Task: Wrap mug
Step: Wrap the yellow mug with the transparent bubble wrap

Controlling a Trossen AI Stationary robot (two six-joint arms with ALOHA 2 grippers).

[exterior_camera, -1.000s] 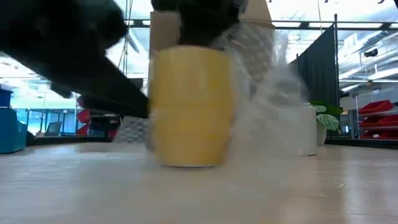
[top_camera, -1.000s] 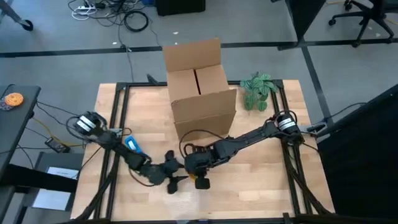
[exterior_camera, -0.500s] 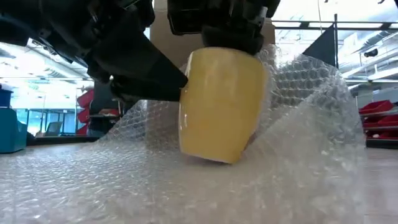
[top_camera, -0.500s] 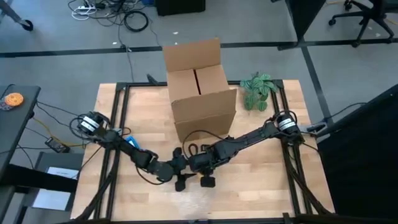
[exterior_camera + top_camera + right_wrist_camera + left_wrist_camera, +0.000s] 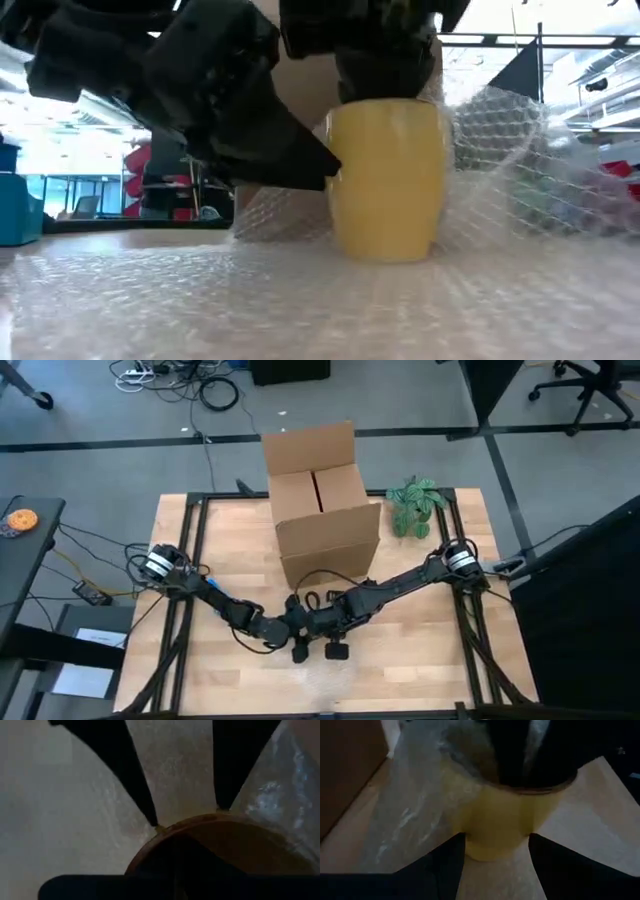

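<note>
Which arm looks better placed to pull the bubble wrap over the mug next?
Probably the left. The right claw sits on top of the upright yellow mug, steadying it on the bubble wrap. The left claw is open beside the mug, across from the raised wrap.

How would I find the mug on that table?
Start at the cardboard box at the table's far edge and come toward the near edge, where both arms meet. The mug stands upright on bubble wrap under the grippers; it is the only plain yellow thing there.
</note>
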